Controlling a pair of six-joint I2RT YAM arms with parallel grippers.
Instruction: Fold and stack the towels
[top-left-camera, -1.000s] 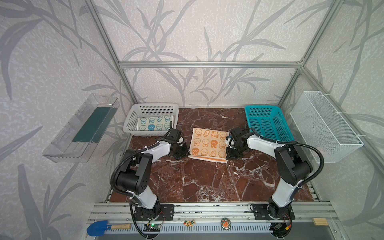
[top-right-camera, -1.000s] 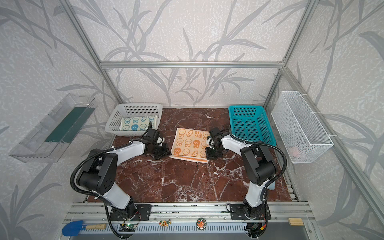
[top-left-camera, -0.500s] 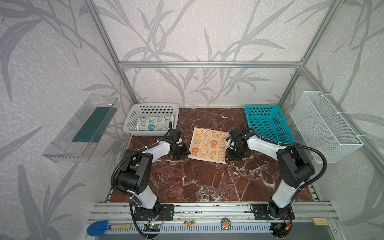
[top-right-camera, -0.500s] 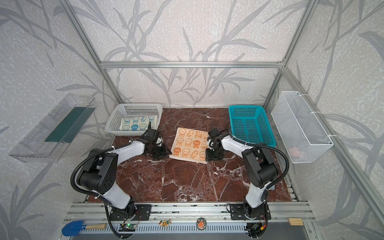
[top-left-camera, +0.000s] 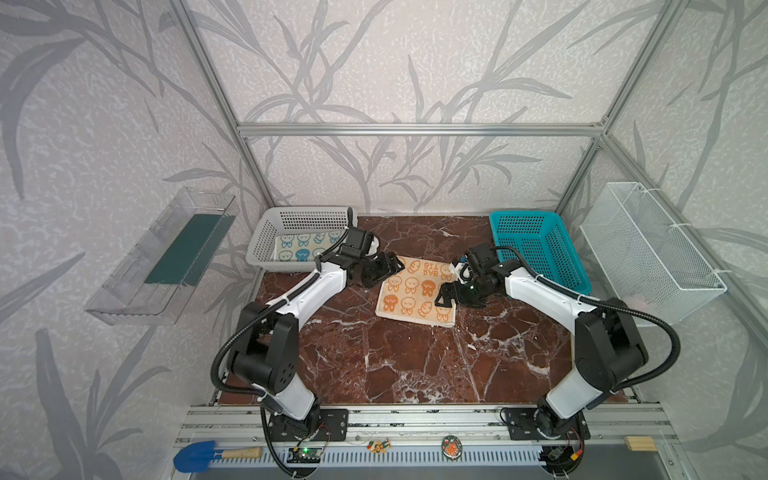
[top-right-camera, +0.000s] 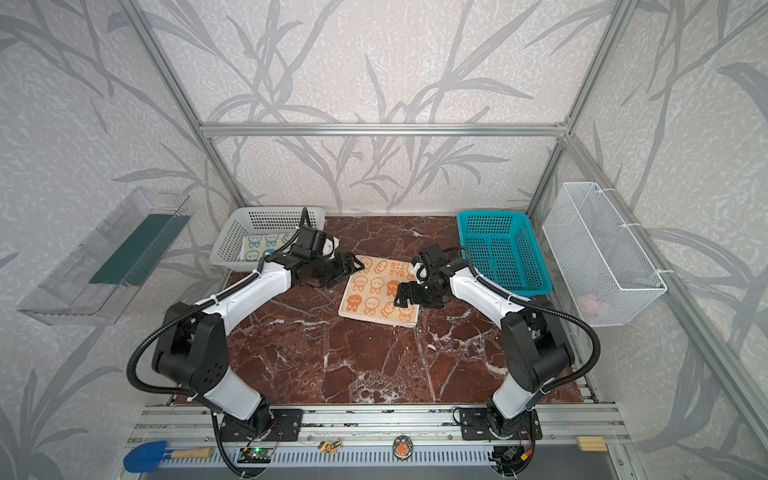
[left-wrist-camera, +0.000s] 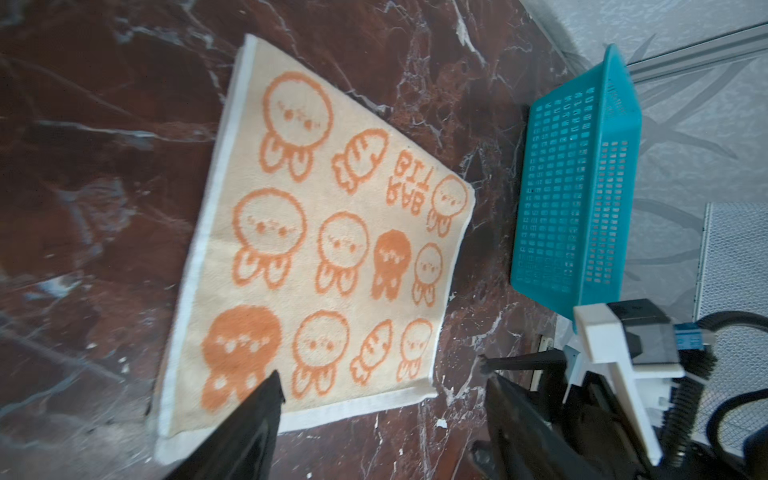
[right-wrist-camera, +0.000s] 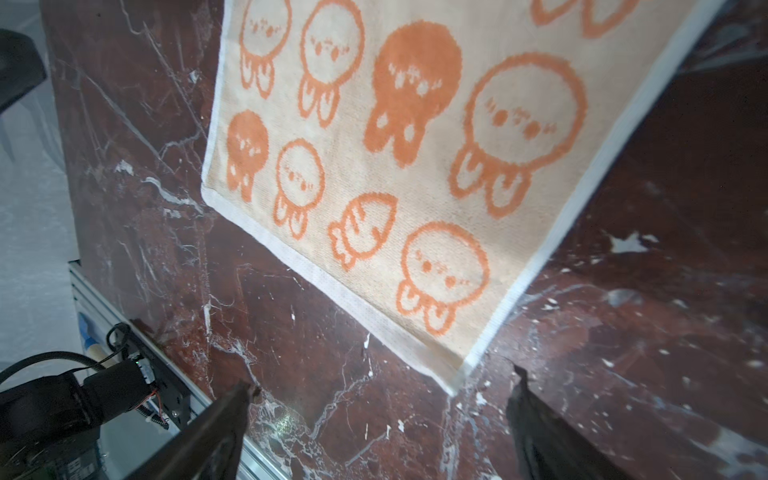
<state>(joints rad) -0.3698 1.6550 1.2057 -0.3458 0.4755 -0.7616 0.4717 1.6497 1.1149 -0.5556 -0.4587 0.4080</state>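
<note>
A cream towel with orange bunnies (top-left-camera: 415, 291) (top-right-camera: 380, 293) lies flat on the marble table in both top views, with "RABBIT" lettering near its far edge. A second towel, cream with blue bunnies (top-left-camera: 303, 247) (top-right-camera: 266, 245), lies inside the grey basket. My left gripper (top-left-camera: 388, 268) (left-wrist-camera: 380, 370) stands open at the orange towel's far left corner, one finger above the cloth (left-wrist-camera: 324, 249). My right gripper (top-left-camera: 444, 297) (right-wrist-camera: 383, 378) is open just off the near right corner of the towel (right-wrist-camera: 395, 166). Neither holds anything.
A grey basket (top-left-camera: 266, 245) stands at the back left of the table and a teal basket (top-left-camera: 536, 249) at the back right. A white wire basket (top-left-camera: 648, 249) hangs on the right wall and a clear tray (top-left-camera: 162, 266) on the left. A blue shovel (top-left-camera: 195, 457) lies by the front rail.
Both grippers were shut on the orange towel's side edges and have opened and let go. The towel has settled flat on the table.
</note>
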